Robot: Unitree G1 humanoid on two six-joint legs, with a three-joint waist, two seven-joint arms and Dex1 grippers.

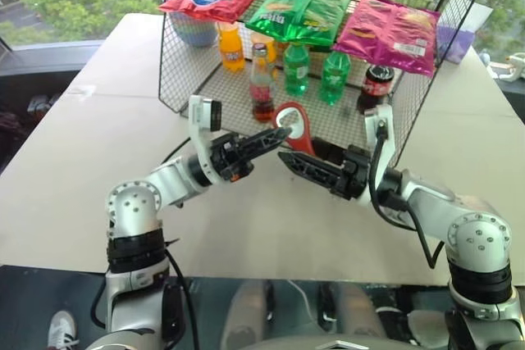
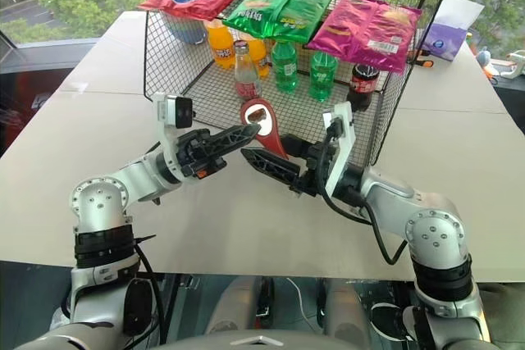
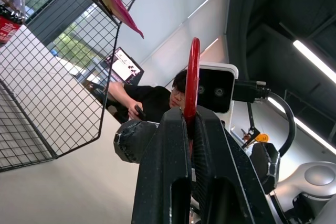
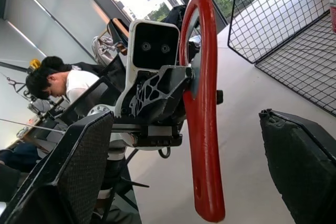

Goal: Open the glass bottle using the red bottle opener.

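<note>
The red bottle opener (image 1: 296, 129) is held up over the table, ring head uppermost, in front of the wire cage. My left gripper (image 1: 281, 134) is shut on it near the ring; in the left wrist view the fingers (image 3: 164, 167) pinch the opener (image 3: 192, 74) edge-on. My right gripper (image 1: 300, 154) stands open just beside it. The right wrist view shows the opener's handle (image 4: 203, 129) hanging between the wide-apart fingers (image 4: 79, 167), touching neither. The glass bottle (image 1: 262, 84) stands upright inside the cage, behind the opener.
The wire cage (image 1: 176, 63) holds orange-drink bottles (image 1: 231, 46), green bottles (image 1: 296, 69) and a dark cola bottle (image 1: 376, 84), with chip bags (image 1: 305, 12) lying on top. Open tabletop (image 1: 74, 178) spreads left and toward the front. People (image 4: 58, 85) sit in the background.
</note>
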